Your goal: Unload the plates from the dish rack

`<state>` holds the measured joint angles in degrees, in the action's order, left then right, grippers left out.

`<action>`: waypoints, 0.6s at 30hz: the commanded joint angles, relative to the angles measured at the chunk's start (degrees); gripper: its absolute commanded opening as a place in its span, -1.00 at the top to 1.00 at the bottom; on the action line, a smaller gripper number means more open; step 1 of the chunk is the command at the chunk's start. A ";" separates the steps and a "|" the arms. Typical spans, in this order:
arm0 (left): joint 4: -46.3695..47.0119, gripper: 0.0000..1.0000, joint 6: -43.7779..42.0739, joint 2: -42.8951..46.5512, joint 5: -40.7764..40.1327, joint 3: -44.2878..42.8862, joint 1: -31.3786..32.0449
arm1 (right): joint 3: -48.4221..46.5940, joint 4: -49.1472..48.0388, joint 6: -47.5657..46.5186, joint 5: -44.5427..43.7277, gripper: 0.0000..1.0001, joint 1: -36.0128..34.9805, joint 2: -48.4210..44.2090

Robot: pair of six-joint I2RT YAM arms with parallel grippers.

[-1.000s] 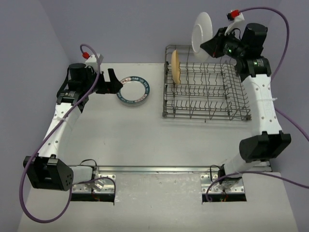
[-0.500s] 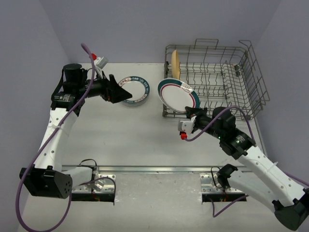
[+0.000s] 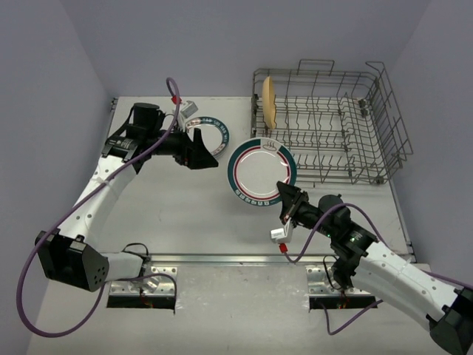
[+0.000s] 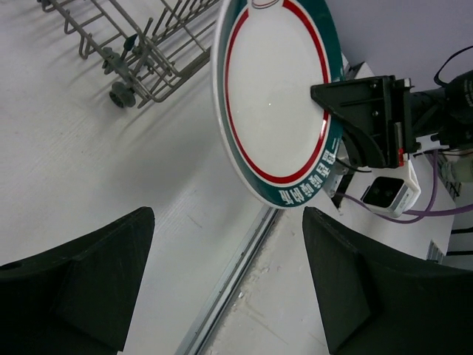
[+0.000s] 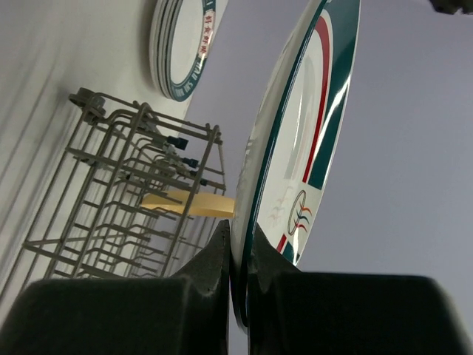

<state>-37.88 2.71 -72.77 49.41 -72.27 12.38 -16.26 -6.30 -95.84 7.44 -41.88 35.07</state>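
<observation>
My right gripper (image 3: 289, 200) is shut on the lower rim of a white plate (image 3: 261, 170) with a teal band and red ring, held tilted above the table left of the dish rack (image 3: 325, 137). In the right wrist view the plate (image 5: 295, 148) stands edge-on between the pads of the gripper (image 5: 238, 244). My left gripper (image 3: 204, 152) is open and empty, just left of the plate, facing it (image 4: 273, 96). Its jaws (image 4: 228, 229) are spread wide. A tan-yellow plate (image 3: 270, 101) stands in the rack's far left corner. A stack of teal-rimmed plates (image 3: 216, 138) lies on the table, partly hidden by the left gripper.
The rack's near left corner (image 4: 133, 44) is close behind the held plate. The rack's right wall (image 3: 389, 103) leans outward. A metal rail (image 3: 236, 259) runs along the table's near edge. Purple cables (image 3: 44, 244) loop off both arms.
My right arm has carried the plate from the rack's front left corner down and left over the table. My left arm has swung right toward it, gripper still open.
</observation>
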 commanded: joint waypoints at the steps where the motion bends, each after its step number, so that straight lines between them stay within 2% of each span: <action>1: -0.51 -0.54 -2.45 -0.91 -2.82 -1.47 2.61 | -0.89 -10.60 -6.59 0.28 1.00 -1.43 -0.80; 8: -0.79 -0.42 -4.79 -3.68 -6.73 -2.30 5.96 | -0.37 -10.49 -8.86 0.39 1.00 -4.07 0.34; 15: -0.84 -0.16 -5.87 -5.48 -10.86 -1.90 9.21 | -0.35 -11.29 -9.28 0.20 1.00 -7.16 2.18; 18: -0.34 0.02 -5.67 -5.71 -10.63 -1.31 9.24 | -0.16 -12.07 -9.57 0.26 1.00 -8.40 3.31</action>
<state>-40.02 -1.79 -78.53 39.76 -72.34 21.09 -15.75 -10.70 -103.15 7.50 -48.64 37.83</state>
